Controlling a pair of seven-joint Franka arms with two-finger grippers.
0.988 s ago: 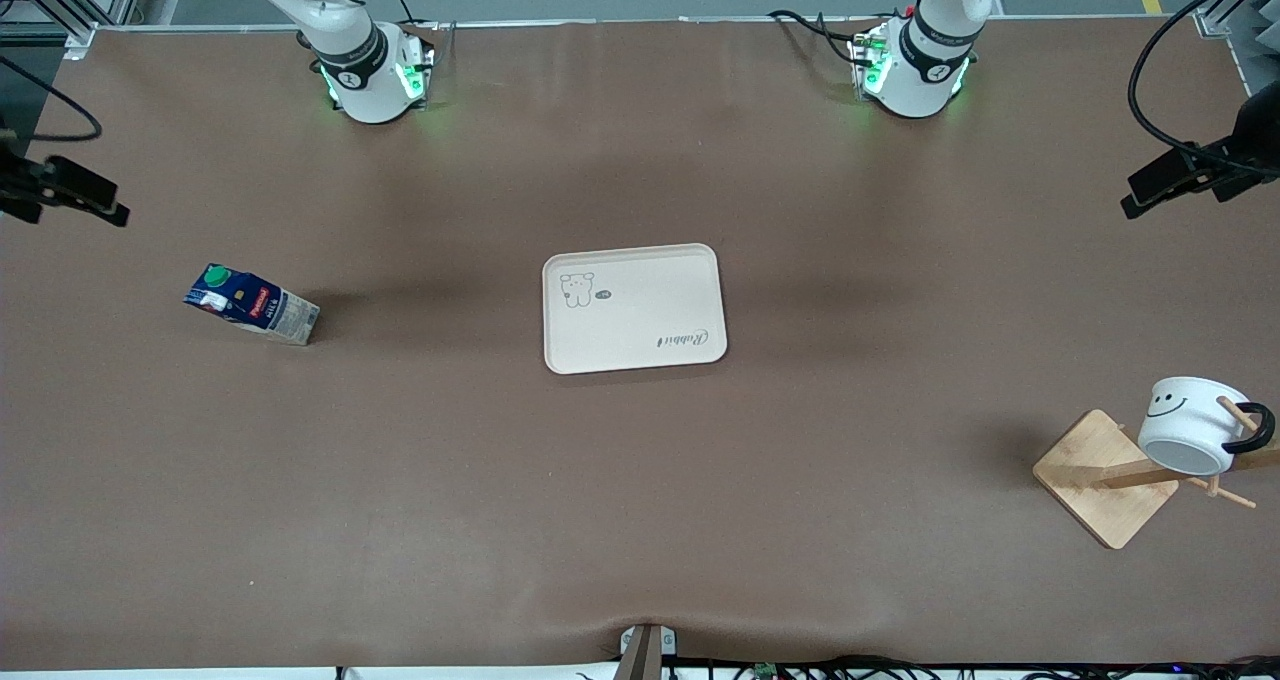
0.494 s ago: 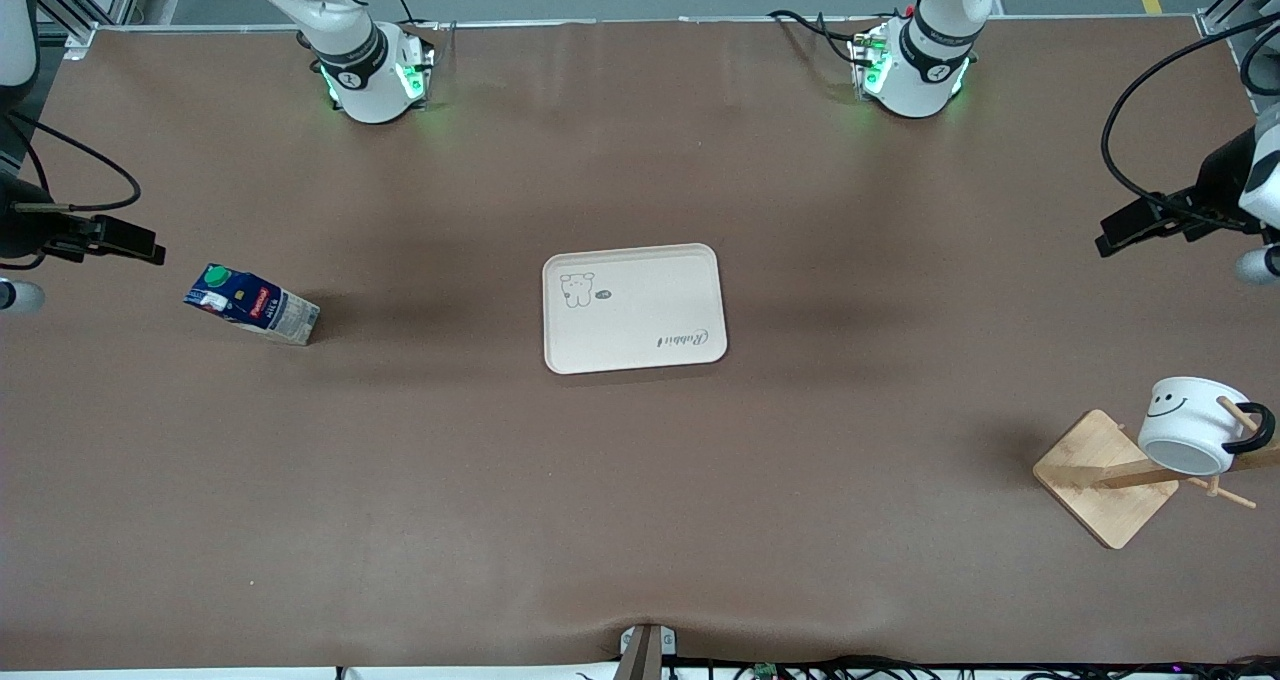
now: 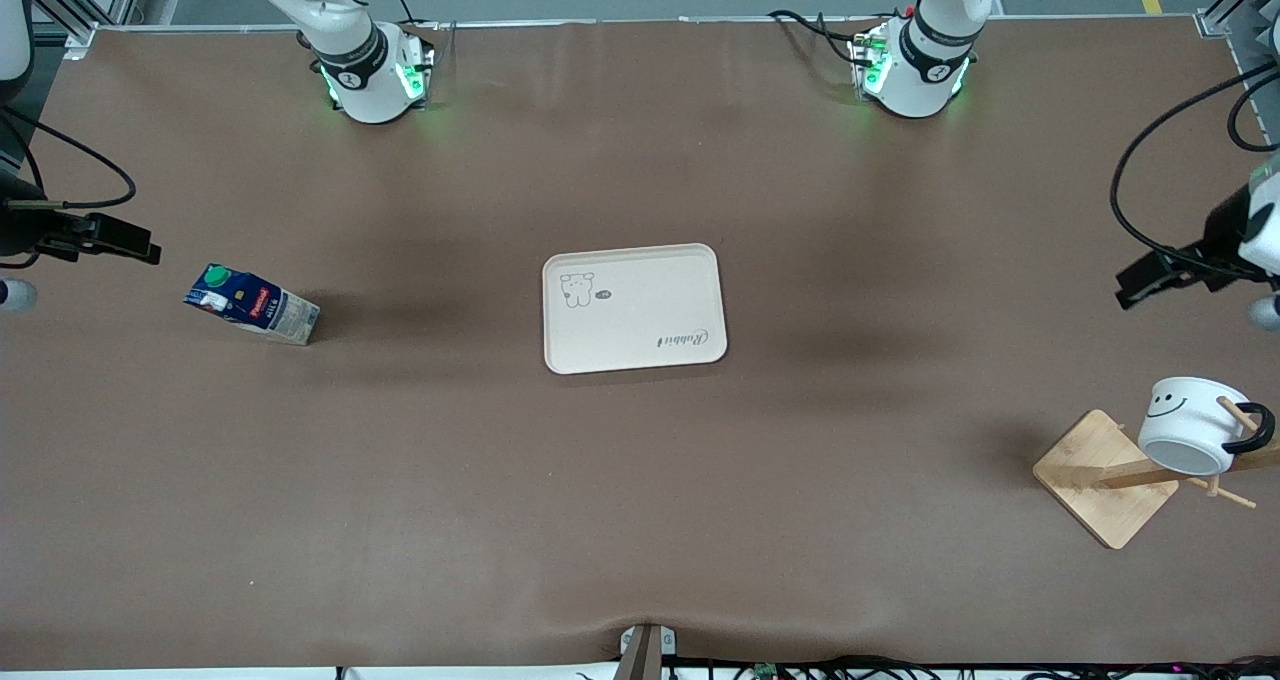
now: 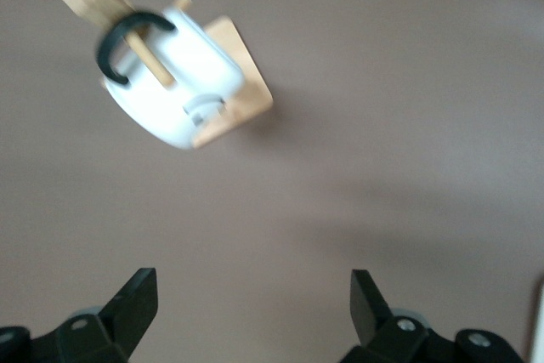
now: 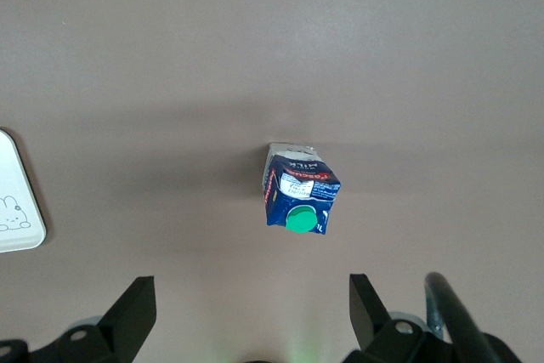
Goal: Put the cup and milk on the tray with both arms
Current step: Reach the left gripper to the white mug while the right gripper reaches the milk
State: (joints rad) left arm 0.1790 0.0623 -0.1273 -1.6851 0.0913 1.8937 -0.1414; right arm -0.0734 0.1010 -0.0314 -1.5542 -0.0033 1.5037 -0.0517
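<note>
The cup (image 3: 1195,425) hangs by its black handle on a peg of the wooden rack (image 3: 1110,477), at the left arm's end of the table, well apart from the tray (image 3: 634,307) and nearer the front camera than it. The milk (image 3: 251,305) stands toward the right arm's end, level with the tray. The left gripper (image 3: 1160,275) hovers over bare table near the rack; the right gripper (image 3: 105,238) hovers just beside the milk

In the left wrist view the left gripper (image 4: 255,299) has its fingers (image 4: 136,299) spread wide, holding nothing, with the cup (image 4: 174,82) ahead. Pulling sideways instead of lifting along the peg could tip the rack

In the right wrist view the right gripper (image 5: 252,308) is likewise spread and empty, the milk (image 5: 299,189) between its finger lines. The carton is narrow, so an off-centre close may topple it
</note>
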